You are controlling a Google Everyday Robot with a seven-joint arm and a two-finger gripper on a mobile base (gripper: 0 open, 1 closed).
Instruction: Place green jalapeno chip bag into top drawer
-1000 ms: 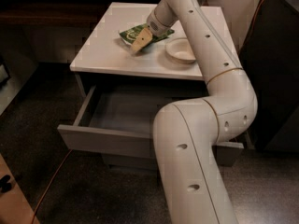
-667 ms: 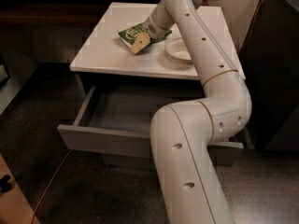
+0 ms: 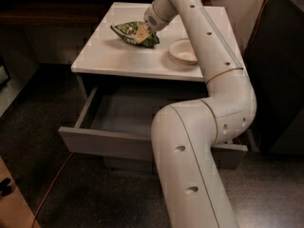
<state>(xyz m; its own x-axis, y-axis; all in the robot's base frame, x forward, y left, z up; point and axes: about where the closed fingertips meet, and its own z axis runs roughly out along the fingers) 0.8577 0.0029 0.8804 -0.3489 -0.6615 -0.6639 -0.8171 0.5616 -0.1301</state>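
Note:
The green jalapeno chip bag (image 3: 129,32) is at the middle of the white cabinet top (image 3: 104,56), just left of the beige bowl. My gripper (image 3: 142,32) reaches down from the right and is closing on the bag's right end, with a pale fingertip (image 3: 141,33) lying across the foil. I cannot tell whether the bag still touches the top. The top drawer (image 3: 107,144) is pulled out towards me below the cabinet top, and its grey inside (image 3: 126,113) shows nothing in it. My arm hides the drawer's right part.
A beige round bowl (image 3: 184,51) stands on the cabinet top right of the bag. My white arm (image 3: 213,103) crosses the cabinet's right side. A dark cabinet (image 3: 280,65) stands at the right. An orange cable (image 3: 52,184) lies on the dark floor.
My gripper and the bag have moved a little to the left and back over the cabinet top. The bag now stretches out further to the left. The drawer and bowl have not moved.

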